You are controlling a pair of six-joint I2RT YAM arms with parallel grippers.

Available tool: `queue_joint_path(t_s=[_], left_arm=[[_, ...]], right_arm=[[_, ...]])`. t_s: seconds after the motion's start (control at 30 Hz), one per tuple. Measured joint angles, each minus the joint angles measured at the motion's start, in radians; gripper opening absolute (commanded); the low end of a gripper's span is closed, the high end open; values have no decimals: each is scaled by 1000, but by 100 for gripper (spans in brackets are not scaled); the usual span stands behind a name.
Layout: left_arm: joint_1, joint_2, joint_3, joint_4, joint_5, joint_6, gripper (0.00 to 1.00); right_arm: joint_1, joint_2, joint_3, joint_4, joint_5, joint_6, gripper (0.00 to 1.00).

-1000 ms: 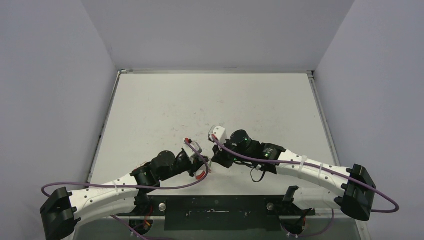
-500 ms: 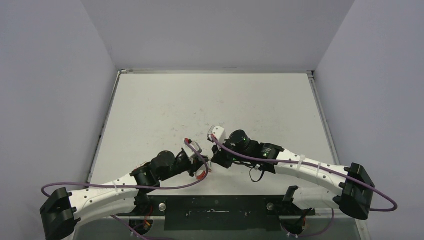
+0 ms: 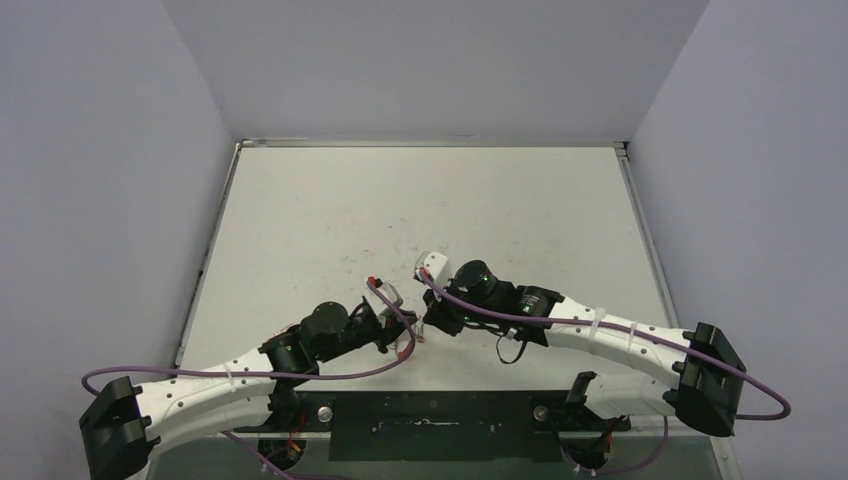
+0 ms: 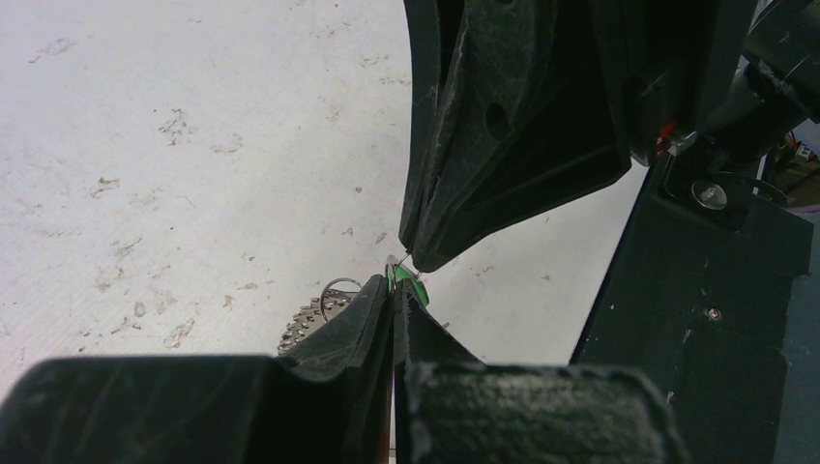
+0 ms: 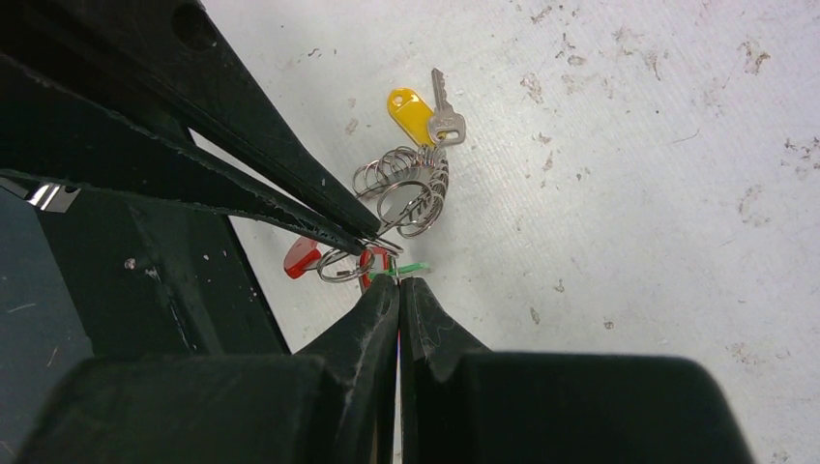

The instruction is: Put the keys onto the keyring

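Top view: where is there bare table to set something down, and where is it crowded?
The table is bare across its whole far half and along both side edges. It is crowded at the near middle, where left pincer and right pincer meet by the keys and keyring.

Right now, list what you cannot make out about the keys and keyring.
Top view: keys and keyring too small, tucked under both wrists.
Left wrist view: left pincer hides most of the keyring.
Right wrist view: right pincer covers whatever it pinches beside the green tag.
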Motion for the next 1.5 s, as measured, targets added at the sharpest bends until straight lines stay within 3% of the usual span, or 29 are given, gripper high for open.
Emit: queue_joint_path(t_s=[1.5], left_arm=[[0,0,0,0,12,6,0]], right_arm=[[-12,23,11,13,10,23,0]])
